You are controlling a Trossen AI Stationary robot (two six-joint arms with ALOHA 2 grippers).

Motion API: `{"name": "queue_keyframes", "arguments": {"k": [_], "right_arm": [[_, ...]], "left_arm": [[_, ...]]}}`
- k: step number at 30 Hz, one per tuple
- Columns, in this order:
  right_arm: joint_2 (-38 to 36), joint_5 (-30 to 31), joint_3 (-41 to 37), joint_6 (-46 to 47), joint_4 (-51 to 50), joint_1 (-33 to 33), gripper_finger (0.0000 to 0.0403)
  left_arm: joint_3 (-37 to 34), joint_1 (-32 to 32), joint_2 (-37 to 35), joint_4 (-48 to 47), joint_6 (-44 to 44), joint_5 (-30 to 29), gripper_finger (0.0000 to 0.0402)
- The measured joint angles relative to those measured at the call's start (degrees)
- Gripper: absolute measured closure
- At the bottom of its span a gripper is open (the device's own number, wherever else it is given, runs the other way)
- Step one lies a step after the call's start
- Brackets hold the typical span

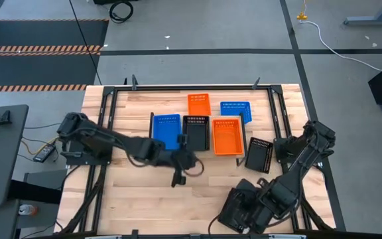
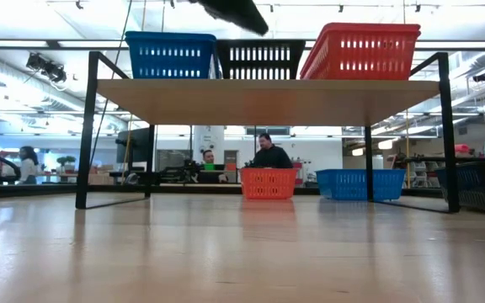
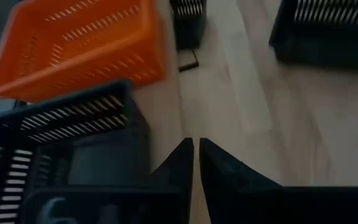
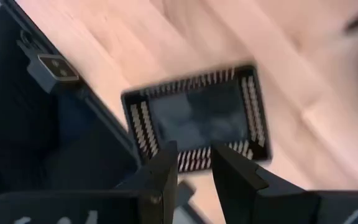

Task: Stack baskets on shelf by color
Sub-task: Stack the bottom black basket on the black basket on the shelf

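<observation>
Left gripper (image 1: 178,178) is seen nearly closed, empty, at six o'clock of the shelf (image 1: 241,154).
Loose black basket (image 1: 259,155) is judged light and stiff; its rim should be pinched.

No text, label, brand, number or sign can be read anywhere: not on the baskets, the shelf, the arms or the room behind.

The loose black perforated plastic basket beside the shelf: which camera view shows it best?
The high view: it shows the black perforated plastic basket small, right of the shelf. In the other views I cannot identify it.
</observation>
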Motion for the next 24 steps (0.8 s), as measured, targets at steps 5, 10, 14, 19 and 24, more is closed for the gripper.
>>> {"name": "queue_keyframes", "arguments": {"k": [5, 10, 14, 19, 24], "right_arm": [[0.0, -2.66, 0.0, 16.33, 0.41, 2.62, 0.0299], [0.0, -4.22, 0.03, 20.66, 2.63, 3.47, 0.0299], [-0.02, -4.55, -1.88, 17.31, 0.25, 3.56, 0.0299], [-0.02, -3.47, -3.66, 16.95, 4.17, 2.17, 0.0299], [-0.14, -10.73, -3.76, 12.04, 13.04, 0.55, 0.0299]], "left_arm": [[-1.87, -0.38, -3.71, 2.06, 1.14, 7.9, 0.0388], [-4.71, -3.33, -4.59, 5.9, 5.85, 8.86, 0.0397], [-6.37, -3.53, -4.58, 9.22, 6.73, 8.4, 0.0386], [-7.56, -3.56, -4.55, 13.73, 8.11, 9.06, 0.0376], [-7.59, -3.37, -4.53, 16.74, 9.0, 8.19, 0.0388]]}}
